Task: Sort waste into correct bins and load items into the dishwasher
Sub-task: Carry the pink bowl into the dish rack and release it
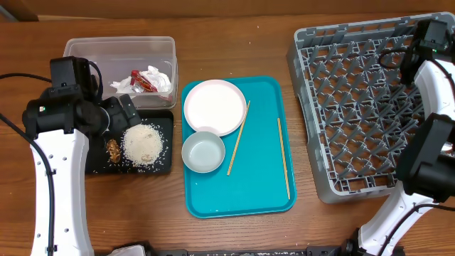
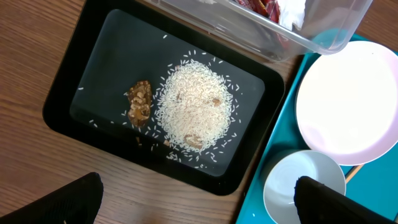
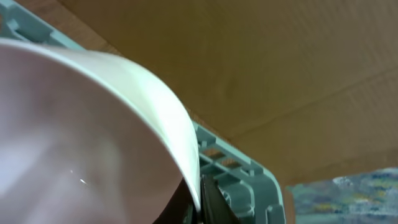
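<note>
Left gripper (image 2: 199, 202) spread wide above black tray (image 2: 99, 62) of rice (image 2: 194, 106) and brown scrap (image 2: 139, 102), bowl (image 1: 203, 151), plate (image 1: 214, 107), chopsticks (image 1: 238, 139) on teal tray (image 1: 259, 99), napkin (image 1: 158, 78), red wrapper (image 1: 142, 82) in clear tub (image 1: 92, 53), right gripper (image 3: 202, 199) clamping white dish (image 3: 74, 137) at far corner of dish rack (image 1: 355, 121)

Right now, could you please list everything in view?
clear plastic tub: one, clear, far left
crumpled white napkin: one, white, in tub
red shiny wrapper: one, red, in tub
shallow black tray: one, black, near left
loose white rice: pile, white, black tray
brown food scrap: one, brown, black tray
teal serving tray: one, teal, centre
round white plate: one, white, teal tray
white bowl: one, white, teal tray
thin wooden chopsticks: two, tan, teal tray
grey plastic dish rack: one, grey, right
white curved dish: one, white, right fingers
left fingers: black, open over black tray
right fingers: dark, gripping dish
</note>
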Controlling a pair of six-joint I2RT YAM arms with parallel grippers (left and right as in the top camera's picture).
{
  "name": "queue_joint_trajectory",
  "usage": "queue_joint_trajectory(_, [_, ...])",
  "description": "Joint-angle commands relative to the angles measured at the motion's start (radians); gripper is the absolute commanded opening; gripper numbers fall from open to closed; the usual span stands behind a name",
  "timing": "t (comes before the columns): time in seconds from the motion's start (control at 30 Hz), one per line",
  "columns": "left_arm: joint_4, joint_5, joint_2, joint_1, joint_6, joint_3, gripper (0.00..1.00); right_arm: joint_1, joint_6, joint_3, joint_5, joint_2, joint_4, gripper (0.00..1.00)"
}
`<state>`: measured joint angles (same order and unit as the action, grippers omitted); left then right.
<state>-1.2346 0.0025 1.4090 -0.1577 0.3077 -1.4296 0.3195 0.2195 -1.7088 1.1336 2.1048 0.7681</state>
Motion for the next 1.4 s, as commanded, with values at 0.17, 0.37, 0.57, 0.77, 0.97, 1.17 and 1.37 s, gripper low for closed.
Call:
queue_joint_trajectory(0.17, [0.002, -0.011, -0.010, -0.002, 0.003, -0.011, 1.00, -0.011, 0.228, -0.005, -0.119, -0.003, 0.152, 0.04])
queue_joint_trajectory(0.37, [0.002, -0.011, -0.010, -0.002, 0.003, -0.011, 1.00, -0.053, 0.230, -0.005, -0.126, -0.003, 0.174, 0.04])
queue_joint_trajectory(0.57, [0.002, -0.011, -0.010, -0.002, 0.003, -0.011, 1.00, -0.116, 0.230, -0.005, -0.149, -0.003, 0.217, 0.05])
queue_joint_trajectory(0.77, [0.001, -0.011, -0.010, -0.002, 0.003, -0.011, 1.00, -0.156, 0.230, -0.006, -0.216, -0.014, 0.245, 0.38])
queue_joint_trajectory(0.97, [0.001, -0.011, -0.010, -0.002, 0.003, -0.011, 1.00, -0.164, 0.223, -0.006, -0.311, -0.121, 0.262, 0.49])
queue_joint_trajectory(1.17, [0.002, -0.011, -0.010, -0.002, 0.003, -0.011, 1.00, -0.196, 0.206, -0.008, -0.554, -0.282, 0.286, 0.61])
queue_joint_trajectory(1.37, [0.001, -0.011, -0.010, -0.002, 0.003, -0.011, 1.00, -0.298, 0.166, -0.008, -1.038, -0.364, 0.338, 0.63])
